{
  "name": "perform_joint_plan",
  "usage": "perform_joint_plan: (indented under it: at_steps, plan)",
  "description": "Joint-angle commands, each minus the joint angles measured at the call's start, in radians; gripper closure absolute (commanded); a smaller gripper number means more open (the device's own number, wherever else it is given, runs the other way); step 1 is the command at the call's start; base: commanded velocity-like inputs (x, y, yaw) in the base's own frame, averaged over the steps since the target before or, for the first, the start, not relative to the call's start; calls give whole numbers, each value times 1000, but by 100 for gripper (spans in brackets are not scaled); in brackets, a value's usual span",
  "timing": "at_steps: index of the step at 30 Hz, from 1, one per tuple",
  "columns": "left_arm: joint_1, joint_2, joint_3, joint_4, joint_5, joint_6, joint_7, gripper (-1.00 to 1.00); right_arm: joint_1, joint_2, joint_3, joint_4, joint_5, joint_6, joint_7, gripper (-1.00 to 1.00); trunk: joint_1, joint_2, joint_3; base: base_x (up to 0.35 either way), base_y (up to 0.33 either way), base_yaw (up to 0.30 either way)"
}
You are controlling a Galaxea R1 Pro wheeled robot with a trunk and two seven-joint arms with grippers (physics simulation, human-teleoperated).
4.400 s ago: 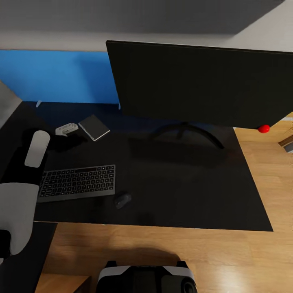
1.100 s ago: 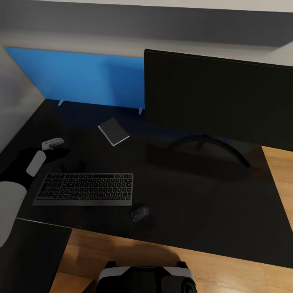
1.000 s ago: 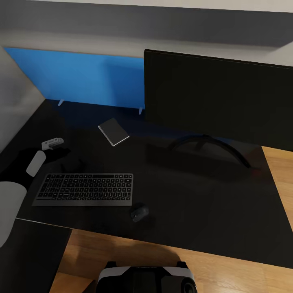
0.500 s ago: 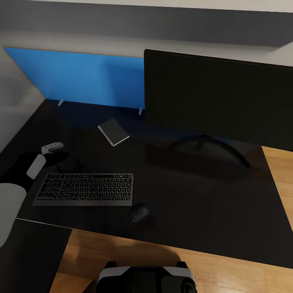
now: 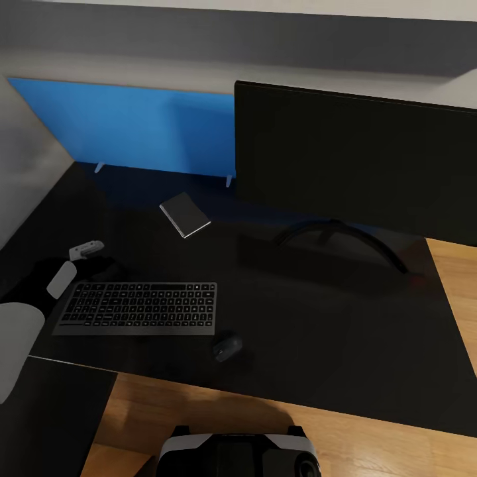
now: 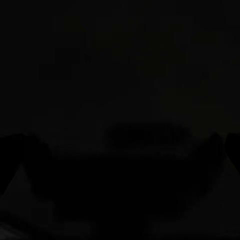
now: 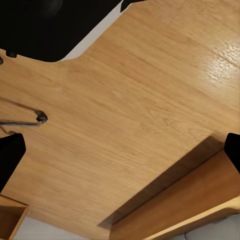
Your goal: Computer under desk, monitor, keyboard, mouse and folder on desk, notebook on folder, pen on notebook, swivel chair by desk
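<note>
The desk [image 5: 331,331] has a black top and a blue back panel. The monitor [image 5: 351,152] stands on it at the right on its arc stand. The keyboard [image 5: 139,308] lies front left, with the mouse [image 5: 227,346] just right of its near corner. The notebook [image 5: 185,215] lies further back, near the panel. My left gripper [image 5: 99,260] hovers low over the desk by the keyboard's far left corner; in the dark left wrist view its fingers [image 6: 12,147] stand wide apart with nothing between them. My right gripper [image 7: 120,155] is open over wood floor. I cannot make out the pen.
In the right wrist view a thin chrome leg with a black caster [image 7: 41,118] of the swivel chair crosses the wood floor [image 7: 140,100], with a wooden furniture edge [image 7: 200,205] beside it. My base [image 5: 238,454] stands just before the desk's front edge. Grey wall lies at the left.
Over the last second my left gripper has drawn back a little toward me, closer to the keyboard's far left corner. Before that the whole head view shifted. The desk items stay put.
</note>
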Motion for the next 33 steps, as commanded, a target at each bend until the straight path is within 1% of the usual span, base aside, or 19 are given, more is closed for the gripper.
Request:
perform_joint_plan:
  at_steps: [1,7,12,19,28,33]
  plan:
    - [1,1,-8,2,25,3,3,-100,0,-1,5,-1,-11,-2,2,-100,1,-1,-1,0,0,0]
    - [1,2,-8,4,24,2,1,-100,0,-1,5,-1,-11,-2,2,-100,1,-1,-1,0,0,0]
    - [3,2,-8,-7,21,-1,14,-100,0,-1,5,-1,-11,-2,2,-100,1,-1,-1,-9,0,0]
    - [4,4,-7,-5,20,0,19,-100,0,-2,5,-1,-11,-2,2,-100,1,-1,-1,-183,0,0]
    - [4,6,-6,-9,21,0,20,-100,0,-3,3,-1,-11,-1,2,-100,1,-1,-1,-36,-1,0]
    - [4,7,-3,-9,21,3,20,-100,0,-3,3,-1,-11,-1,2,-100,1,-1,-1,-164,-30,0]
